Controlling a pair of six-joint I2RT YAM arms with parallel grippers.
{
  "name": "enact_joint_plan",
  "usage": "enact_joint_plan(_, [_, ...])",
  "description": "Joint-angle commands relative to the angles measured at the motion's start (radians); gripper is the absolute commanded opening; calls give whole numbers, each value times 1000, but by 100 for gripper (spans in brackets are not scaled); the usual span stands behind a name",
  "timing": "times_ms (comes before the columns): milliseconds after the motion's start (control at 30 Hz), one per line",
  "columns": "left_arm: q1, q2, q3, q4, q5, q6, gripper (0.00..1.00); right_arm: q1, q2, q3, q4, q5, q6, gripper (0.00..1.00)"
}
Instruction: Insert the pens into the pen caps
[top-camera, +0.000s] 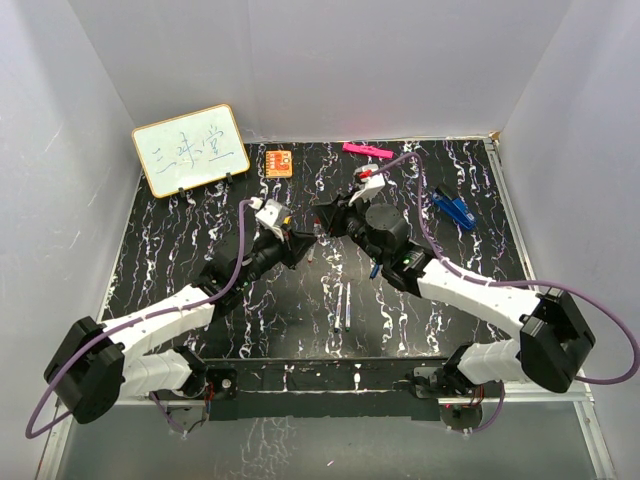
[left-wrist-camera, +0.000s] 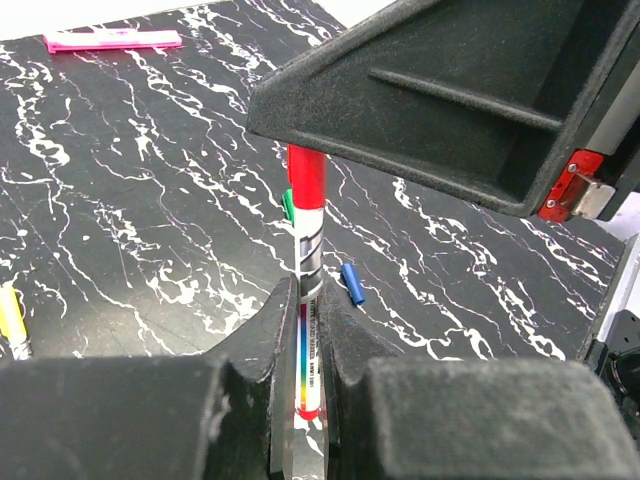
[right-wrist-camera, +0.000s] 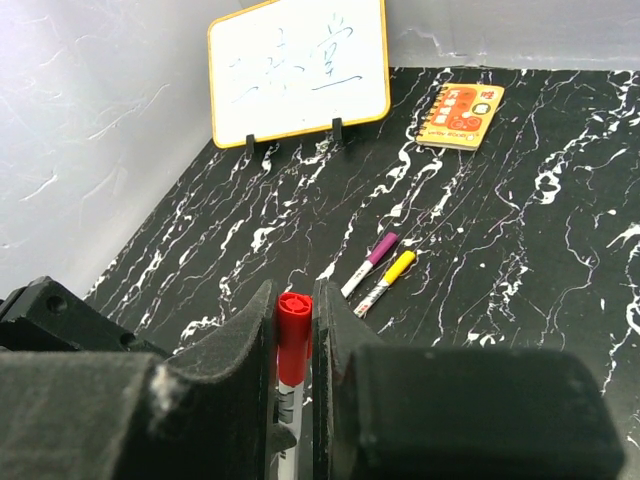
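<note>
Black, white-veined tabletop (top-camera: 170, 240) inside a white-walled enclosure, with a whiteboard (top-camera: 190, 148) and an orange notebook (top-camera: 279, 162) at the far edge. The two arms meet above the centre of the surface.

Left gripper (left-wrist-camera: 305, 315): jaws closed on the lower barrel of a white pen (left-wrist-camera: 309, 255), which is held roughly upright and clear of the table. Right gripper (right-wrist-camera: 293, 300): jaws closed on the red cap (right-wrist-camera: 293, 335) at the pen's upper end. Cap and barrel appear joined in line; whether the cap is pushed fully home cannot be told.

A green cap (left-wrist-camera: 288, 205) and a blue cap (left-wrist-camera: 351, 283) lie loose on the table beyond. Two further pens (top-camera: 343, 305) lie side by side nearer the bases. A purple-ended pen (right-wrist-camera: 370, 262) and a yellow-ended pen (right-wrist-camera: 388, 280) lie together.

Likely failure modes, as judged:
1. If the grippers are slightly off axis, a further push would cock the cap or bend the tip.
2. The smooth barrel could slide through the left grip under axial load, so the cap never seats.
3. If the right gripper lets go before the cap seats, the cap could fall and roll among the others.
4. If the right gripper draws away before its jaws part fully, it would pull the cap off again.
</note>
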Motion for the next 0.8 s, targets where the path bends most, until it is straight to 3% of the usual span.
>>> enact_joint_plan(0, [31,-43,44,269,-16,-11,0,16,57,-20,-138,-134,24,0])
enact_joint_plan(367, [62,-37,60,253,0,-27,0,16,85,-9,-155,-150,26,0])
enact_joint_plan(567, [62,8,115,81,10,-21,0,16,77,37,-153,-51,4,1])
enact_joint_plan(667, [62,63,160,-57,26,-26,0,16,55,79,-142,44,-27,22])
enact_joint_plan(767, [62,116,174,-141,53,-38,0,16,12,115,-108,156,-68,56])
